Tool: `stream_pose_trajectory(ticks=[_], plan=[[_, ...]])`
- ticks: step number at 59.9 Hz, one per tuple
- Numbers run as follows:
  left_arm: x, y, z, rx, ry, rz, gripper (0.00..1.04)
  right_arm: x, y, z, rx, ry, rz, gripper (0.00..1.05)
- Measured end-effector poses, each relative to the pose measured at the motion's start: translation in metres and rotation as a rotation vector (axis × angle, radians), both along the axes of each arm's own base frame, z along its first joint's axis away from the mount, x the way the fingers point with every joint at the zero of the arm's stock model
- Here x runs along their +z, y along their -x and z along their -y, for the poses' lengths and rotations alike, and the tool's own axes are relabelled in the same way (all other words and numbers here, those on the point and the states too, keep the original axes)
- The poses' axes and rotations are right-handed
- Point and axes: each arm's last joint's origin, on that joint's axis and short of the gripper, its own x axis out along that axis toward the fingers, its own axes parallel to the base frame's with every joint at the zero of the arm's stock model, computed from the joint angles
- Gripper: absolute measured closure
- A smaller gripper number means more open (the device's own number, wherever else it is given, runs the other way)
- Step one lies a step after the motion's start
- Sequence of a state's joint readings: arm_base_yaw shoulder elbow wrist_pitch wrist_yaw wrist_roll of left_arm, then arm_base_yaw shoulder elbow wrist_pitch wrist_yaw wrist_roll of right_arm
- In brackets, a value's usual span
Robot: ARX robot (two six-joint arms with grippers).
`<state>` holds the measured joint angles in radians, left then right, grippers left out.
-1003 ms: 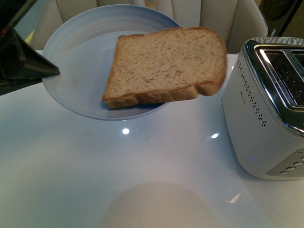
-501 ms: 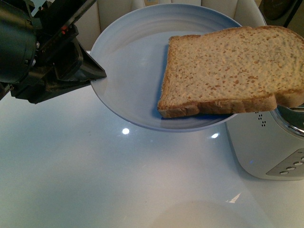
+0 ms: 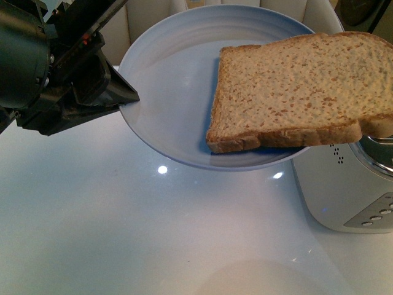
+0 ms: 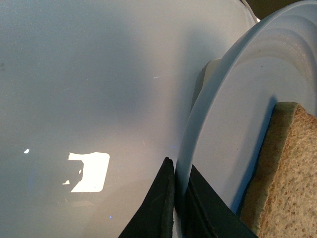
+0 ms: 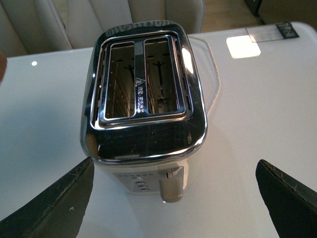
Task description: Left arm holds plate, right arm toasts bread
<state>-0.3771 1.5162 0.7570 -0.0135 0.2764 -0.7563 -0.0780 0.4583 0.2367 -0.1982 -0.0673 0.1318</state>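
The plate (image 3: 172,92) is up off the white table (image 3: 153,233), held at the left of my front view and reaching right as far as the toaster (image 3: 338,190), whose upper left corner it hides. My left arm (image 3: 31,67) fills the far left of that view, dark and bulky, with the left gripper (image 3: 132,98) clamped on the plate's left rim. From the left wrist I see the plate (image 4: 233,124) edge pinched in that gripper (image 4: 179,168), one black finger on each face of the rim, and the table (image 4: 89,74) well below it. The toaster stands on the right side of the table, silver, with a row of buttons low on its near face. The bread (image 3: 301,86) lies flat on the right half of the plate, its right end hanging past the rim and over the toaster's top. The left wrist camera shows the bread (image 4: 287,188) crust close to the pinched rim. From the right wrist I look straight down on the toaster (image 5: 143,134) and its two slots (image 5: 141,79), both bare, with the right gripper (image 5: 174,162) spread wide and holding nothing.
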Motion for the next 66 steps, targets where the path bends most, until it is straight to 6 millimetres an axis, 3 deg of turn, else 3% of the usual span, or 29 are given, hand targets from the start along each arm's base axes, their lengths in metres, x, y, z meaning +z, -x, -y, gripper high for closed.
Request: stream_pose_trajectory(ticks=[21, 35, 66], plan=[[0.0, 0.001, 0.001, -0.002, -0.001, -0.003, 1.02, 0.03, -0.035, -0.032, 0.216, -0.367, -0.032, 0.09], [0.0, 0.002, 0.003, -0.006, -0.006, -0.005, 1.02, 0.018, -0.058, -0.055, 0.259, -0.49, -0.094, 0.09], [0.0, 0.003, 0.006, -0.01, 0.011, -0.009, 1.02, 0.004, -0.069, -0.074, 0.265, -0.57, -0.168, 0.09]])
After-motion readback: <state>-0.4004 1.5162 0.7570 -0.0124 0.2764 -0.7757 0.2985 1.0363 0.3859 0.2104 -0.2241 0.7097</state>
